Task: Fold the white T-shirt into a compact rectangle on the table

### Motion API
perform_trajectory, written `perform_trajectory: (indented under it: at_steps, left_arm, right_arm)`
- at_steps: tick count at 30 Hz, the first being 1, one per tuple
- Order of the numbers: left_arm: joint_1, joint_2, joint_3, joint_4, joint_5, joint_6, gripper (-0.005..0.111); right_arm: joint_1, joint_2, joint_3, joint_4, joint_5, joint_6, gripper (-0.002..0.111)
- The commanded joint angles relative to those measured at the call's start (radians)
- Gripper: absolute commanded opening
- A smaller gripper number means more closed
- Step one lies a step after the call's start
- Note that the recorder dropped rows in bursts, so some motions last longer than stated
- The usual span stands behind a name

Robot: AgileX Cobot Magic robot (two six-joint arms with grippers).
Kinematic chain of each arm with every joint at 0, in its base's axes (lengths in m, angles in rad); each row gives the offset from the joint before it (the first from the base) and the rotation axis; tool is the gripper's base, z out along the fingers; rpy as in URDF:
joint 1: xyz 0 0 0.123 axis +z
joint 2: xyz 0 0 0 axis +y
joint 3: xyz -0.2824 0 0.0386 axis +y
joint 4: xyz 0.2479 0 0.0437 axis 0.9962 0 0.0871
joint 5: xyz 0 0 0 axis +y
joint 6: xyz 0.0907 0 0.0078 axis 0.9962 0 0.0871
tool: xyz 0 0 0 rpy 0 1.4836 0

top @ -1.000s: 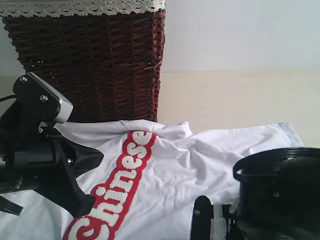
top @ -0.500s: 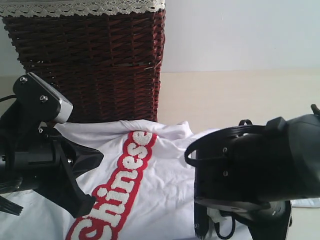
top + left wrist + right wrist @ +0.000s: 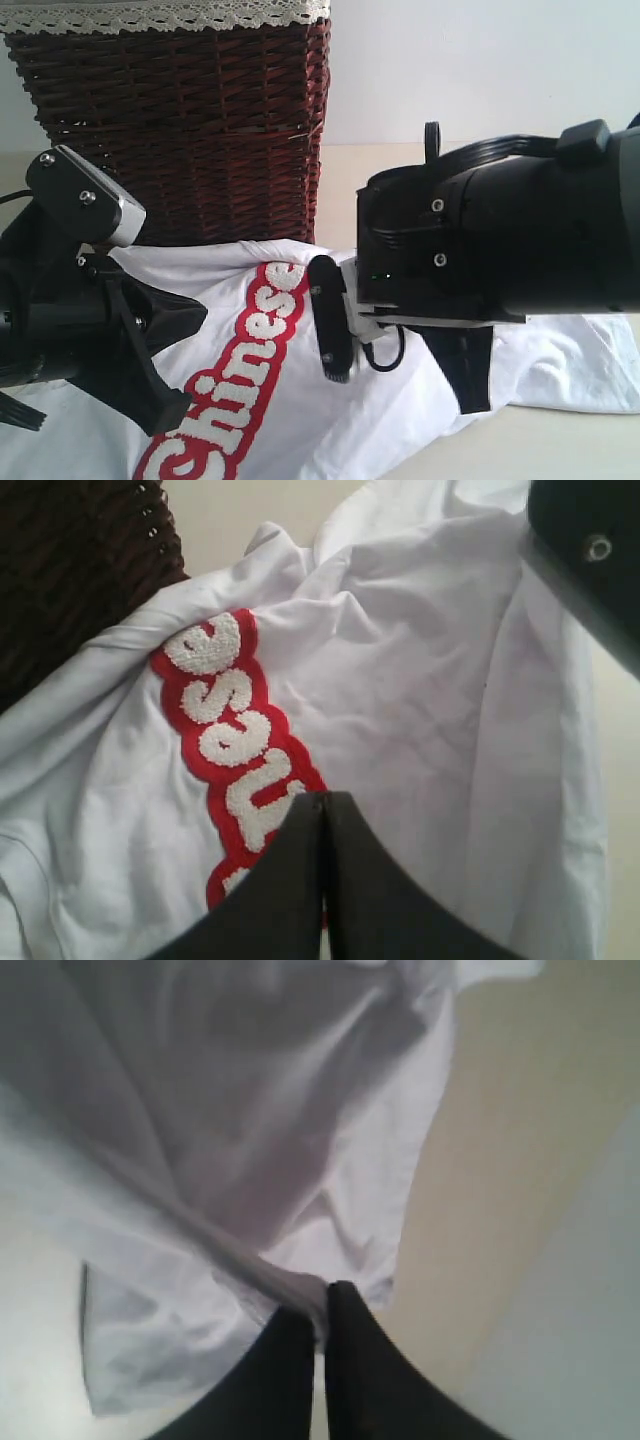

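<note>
Folding looks to be at its first fold. The right gripper (image 3: 322, 1305) is clamped on a pinch of the white T-shirt (image 3: 300, 400) near its edge, w/ that cloth held up off the table (image 3: 450, 190). Fingers of the left gripper (image 3: 322, 805) are closed tip to tip, hovering over the shirt by the red lettering (image 3: 225, 730); can't tell if any cloth is caught btw them. The shirt lies rumpled, from the foot of the wicker basket (image 3: 180, 130) toward the table's near edge. Next move, prob.: let go of the raised edge where it is, to the right of the lettering. The left side isn't pinning the body down. Count: 1 shirt, 1 basket, 2 grippers, 1 table.
</note>
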Motion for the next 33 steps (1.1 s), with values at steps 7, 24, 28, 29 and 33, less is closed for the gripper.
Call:
perform_trajectory:
  at_steps: [7, 24, 28, 29, 33]
  left_arm:
    - [-0.005, -0.001, 0.002, 0.004, 0.000, -0.001, 0.000]
    - [-0.005, -0.001, 0.002, 0.004, 0.007, -0.001, 0.000]
    - [-0.005, -0.001, 0.002, 0.004, 0.007, -0.001, 0.000]
    - [-0.005, -0.001, 0.002, 0.004, 0.007, -0.001, 0.000]
    - [-0.005, -0.001, 0.002, 0.004, 0.007, -0.001, 0.000]
  right_arm:
    - [0.000, 0.026, -0.010, -0.046, -0.050, 0.222, 0.052]
    - [-0.275, 0.026, 0.014, 0.191, -0.079, 0.354, 0.054]
    - [-0.321, 0.026, 0.057, 0.117, -0.165, 0.256, 0.051]
    - [-0.321, 0.028, 0.068, 0.115, -0.192, 0.213, 0.051]
    - [-0.318, 0.028, 0.111, 0.160, -0.283, 0.100, 0.052]
